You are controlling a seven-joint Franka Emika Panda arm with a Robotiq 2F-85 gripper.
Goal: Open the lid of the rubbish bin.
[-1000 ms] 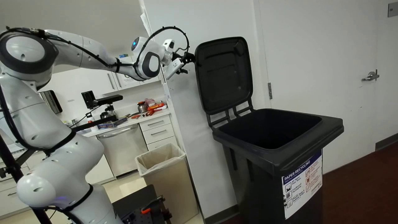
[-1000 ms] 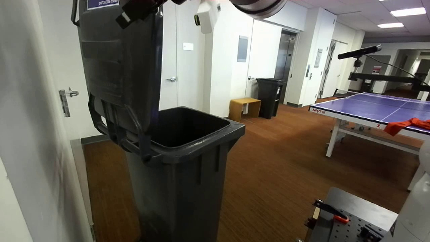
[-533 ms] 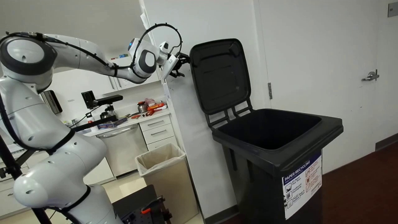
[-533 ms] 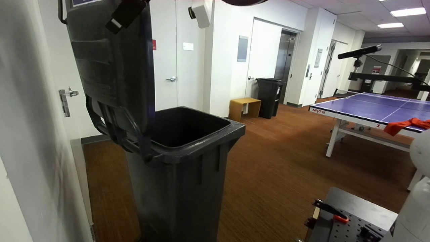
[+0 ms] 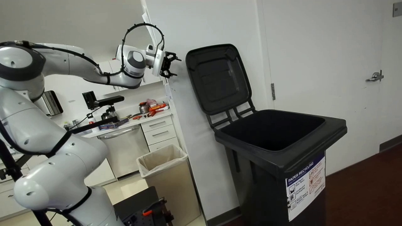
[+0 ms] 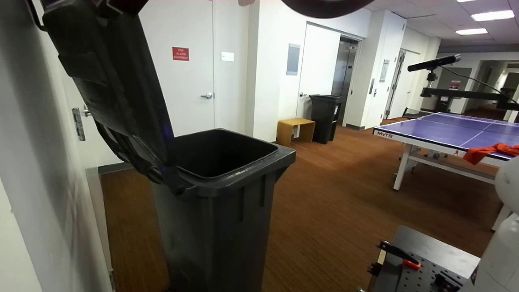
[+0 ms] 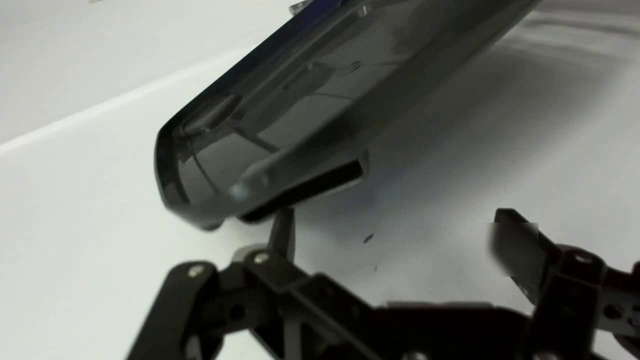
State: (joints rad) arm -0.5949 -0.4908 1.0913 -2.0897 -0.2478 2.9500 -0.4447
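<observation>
Lid has tipped farther back vs. a sec ago & you're now just off it: gripper spread, pinching nothing. In an exterior view it's up on the bin, past the counter R corner. Task prob. done; ease away.

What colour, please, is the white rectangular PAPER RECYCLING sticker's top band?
Dark blue: the top band shows best in an exterior view.

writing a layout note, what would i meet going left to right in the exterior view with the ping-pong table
Raised lid → rubbish bin → light-brown bench → black bin beside it → ping-pong table
</observation>
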